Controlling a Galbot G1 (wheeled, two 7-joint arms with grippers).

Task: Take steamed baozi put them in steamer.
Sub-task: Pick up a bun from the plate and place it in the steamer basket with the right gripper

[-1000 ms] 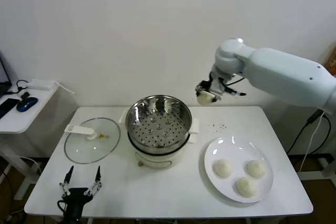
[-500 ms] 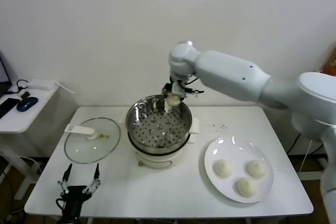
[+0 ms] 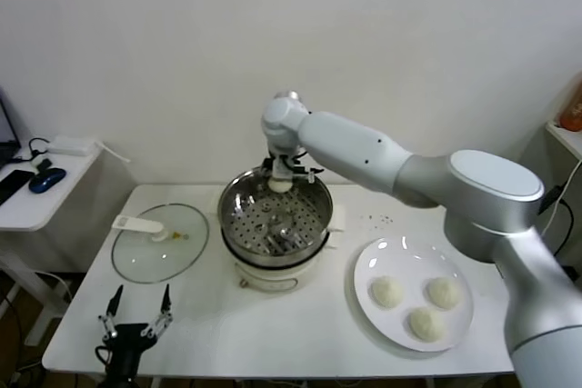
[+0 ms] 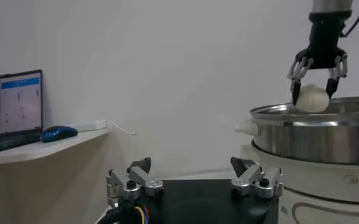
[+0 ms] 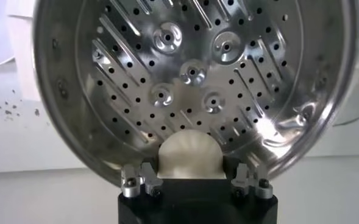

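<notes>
Baozi held over the steamer's far rim

Right gripper (image 3: 281, 181) hangs above the far edge of the steamer (image 3: 238, 224), its fingers clenched on one steamed baozi (image 3: 279, 184). The left wrist view shows the claw-like fingertips (image 4: 296, 91) pinching the bun (image 4: 312, 97) from both sides, with the bun just above the steel rim (image 4: 316, 114) and not resting on it. Seen from the right wrist, the bun (image 5: 189, 154) sits between the jaws, and below it lies the steamer's perforated floor (image 5: 191, 73), bare of buns.

The steamer is the landmark for everything else on the white table (image 3: 300, 329). It sits on a white pot base (image 3: 264, 275). To the robot's right of it lies a round white plate (image 3: 373, 265) carrying three more baozi: one nearest the steamer (image 3: 386, 292), one farther out (image 3: 444, 292), and one toward the table's near edge (image 3: 426, 323). To the robot's left of the steamer, just beside it, a glass lid (image 3: 136, 256) with a white handle (image 3: 138, 223) lies flat.

Left gripper (image 3: 136, 320) waits low at the table's near edge, well apart from the steamer on the lid's side, its fingers (image 4: 257, 181) spread and holding nothing.
</notes>
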